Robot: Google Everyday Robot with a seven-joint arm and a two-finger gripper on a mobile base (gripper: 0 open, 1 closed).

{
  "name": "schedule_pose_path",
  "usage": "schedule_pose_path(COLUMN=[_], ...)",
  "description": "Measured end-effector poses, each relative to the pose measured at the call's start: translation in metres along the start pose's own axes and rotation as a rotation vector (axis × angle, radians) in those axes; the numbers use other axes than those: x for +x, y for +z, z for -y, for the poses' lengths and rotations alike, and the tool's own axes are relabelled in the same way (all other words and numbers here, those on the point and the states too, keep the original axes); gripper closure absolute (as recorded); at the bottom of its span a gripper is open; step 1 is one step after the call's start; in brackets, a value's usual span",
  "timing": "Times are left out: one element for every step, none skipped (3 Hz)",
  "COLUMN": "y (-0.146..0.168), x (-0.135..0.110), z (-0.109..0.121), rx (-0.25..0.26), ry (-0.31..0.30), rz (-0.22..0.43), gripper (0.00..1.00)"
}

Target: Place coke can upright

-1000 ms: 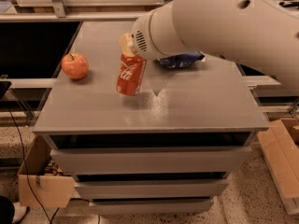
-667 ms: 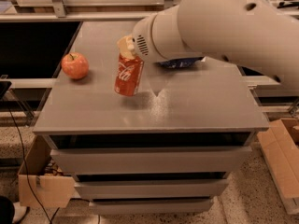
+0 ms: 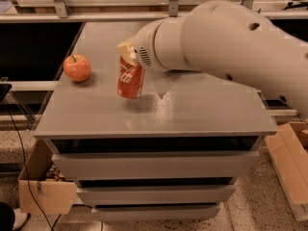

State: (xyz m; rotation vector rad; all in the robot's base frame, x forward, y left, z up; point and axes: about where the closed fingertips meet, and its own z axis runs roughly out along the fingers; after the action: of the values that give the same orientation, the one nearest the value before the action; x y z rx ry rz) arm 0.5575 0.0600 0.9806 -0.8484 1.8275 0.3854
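Observation:
The coke can (image 3: 130,78), red with white script, hangs nearly upright with a slight tilt just above the grey cabinet top (image 3: 192,112), left of its middle. My gripper (image 3: 127,52) grips the can's top end from the side. Its pale fingers (image 3: 126,48) show at the can's upper rim, and the bulky white arm (image 3: 226,47) reaches in from the right. A shadow lies under the can. A round red-orange apple (image 3: 77,67) sits on the top to the can's left, apart from it.
The cabinet has drawers (image 3: 154,165) below its front edge. Cardboard boxes stand on the floor at the left (image 3: 41,186) and the right (image 3: 291,162). Metal rails (image 3: 96,1) run along the back. A dark cable (image 3: 24,177) hangs at the left.
The can has shifted slightly left and turned more upright with the gripper. The arm has swung forward and now covers the blue object behind it.

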Motion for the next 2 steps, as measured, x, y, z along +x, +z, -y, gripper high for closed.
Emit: schedule_pose_path(y=[0.0006,0.0044], x=[-0.0039,-0.0016], z=[-0.0010,-0.0072], rx=[0.015,0.013], ry=[-0.033,-0.051], rz=[0.039,0.073], gripper=[1.00,1.00])
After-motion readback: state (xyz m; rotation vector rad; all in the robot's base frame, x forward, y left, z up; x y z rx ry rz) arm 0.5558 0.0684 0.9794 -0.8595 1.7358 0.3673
